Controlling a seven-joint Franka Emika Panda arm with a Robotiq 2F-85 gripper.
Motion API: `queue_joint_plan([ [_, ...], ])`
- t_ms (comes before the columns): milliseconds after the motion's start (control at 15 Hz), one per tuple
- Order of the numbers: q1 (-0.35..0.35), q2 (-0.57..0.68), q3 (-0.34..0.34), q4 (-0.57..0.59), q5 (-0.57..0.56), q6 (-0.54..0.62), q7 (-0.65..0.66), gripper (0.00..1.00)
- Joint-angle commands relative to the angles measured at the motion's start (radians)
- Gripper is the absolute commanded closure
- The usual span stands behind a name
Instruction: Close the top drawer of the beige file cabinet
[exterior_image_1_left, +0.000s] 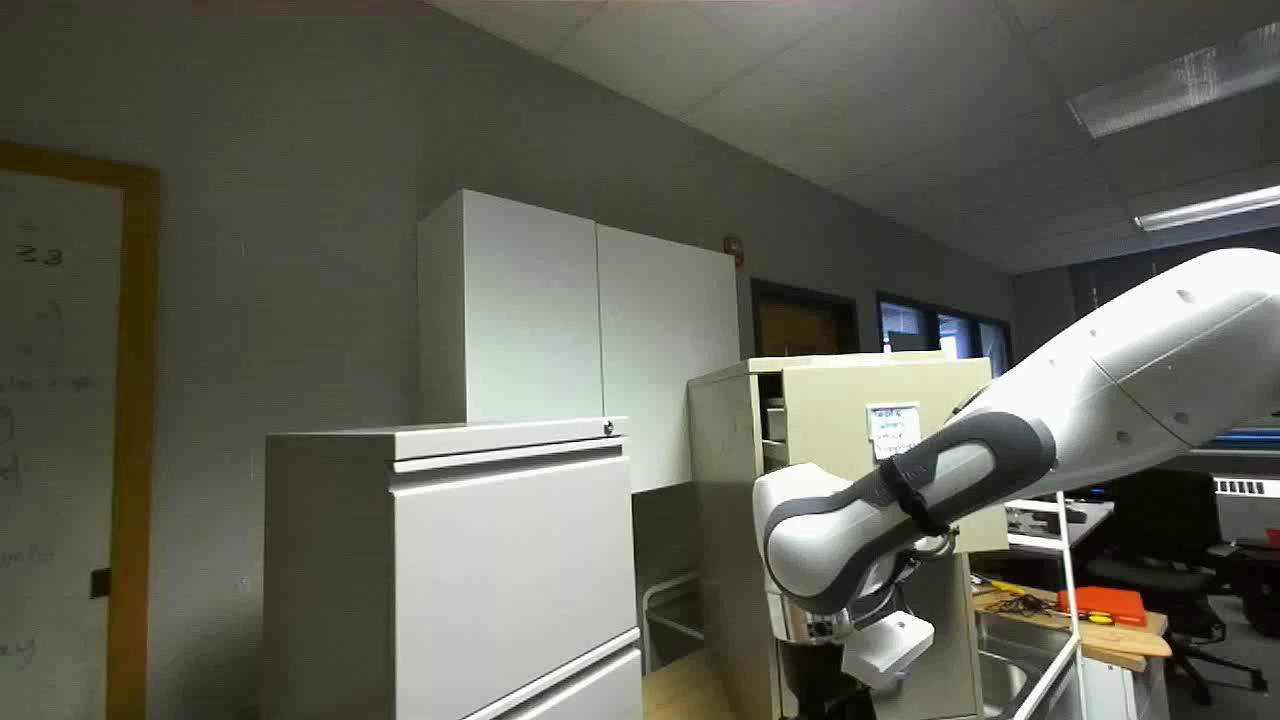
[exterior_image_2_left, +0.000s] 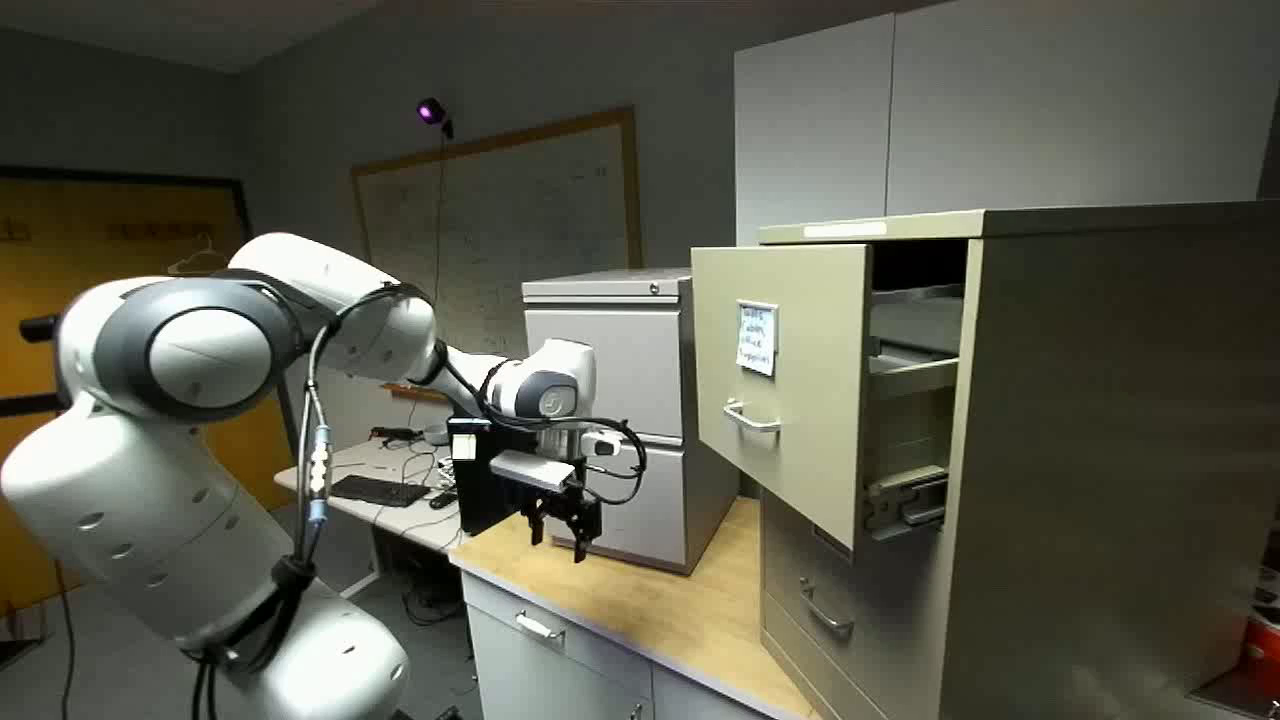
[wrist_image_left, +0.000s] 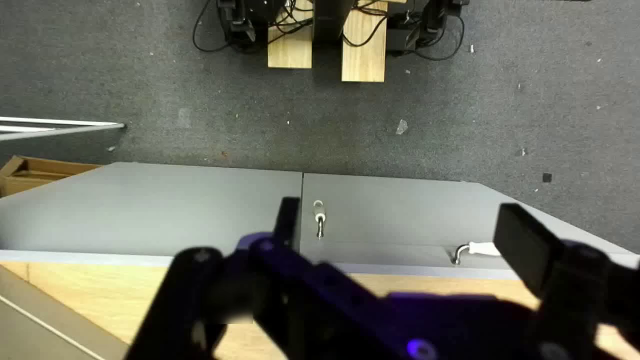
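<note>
The beige file cabinet (exterior_image_2_left: 1100, 450) stands on the right in an exterior view and also shows in an exterior view (exterior_image_1_left: 715, 480). Its top drawer (exterior_image_2_left: 818, 380) is pulled out, with a dark gap between front and cabinet body; the front, with label and metal handle, also shows in an exterior view (exterior_image_1_left: 830, 400). The drawer below is closed. My gripper (exterior_image_2_left: 558, 545) points down over the counter, left of the drawer front and below its handle, apart from it. In the wrist view my gripper (wrist_image_left: 400, 215) is open with nothing between the fingers. The drawer is not recognisable there.
A light-grey cabinet (exterior_image_2_left: 605, 370) stands behind my gripper on the wooden counter (exterior_image_2_left: 700, 600). White cupboards (exterior_image_1_left: 530, 310) hang on the wall. A white metal frame (exterior_image_1_left: 1068, 580) stands beside the file cabinet. Counter doors with white handles (wrist_image_left: 320, 212) lie below my gripper.
</note>
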Motion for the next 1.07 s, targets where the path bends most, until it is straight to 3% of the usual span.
queue_joint_plan([
  [0,0.000,0.000,0.001,0.001,0.000,-0.001,0.000,0.00],
  [600,-0.003,0.001,0.000,0.002,-0.002,0.001,0.004,0.00],
  [1000,-0.032,-0.029,0.013,-0.009,-0.046,0.038,0.073,0.00],
])
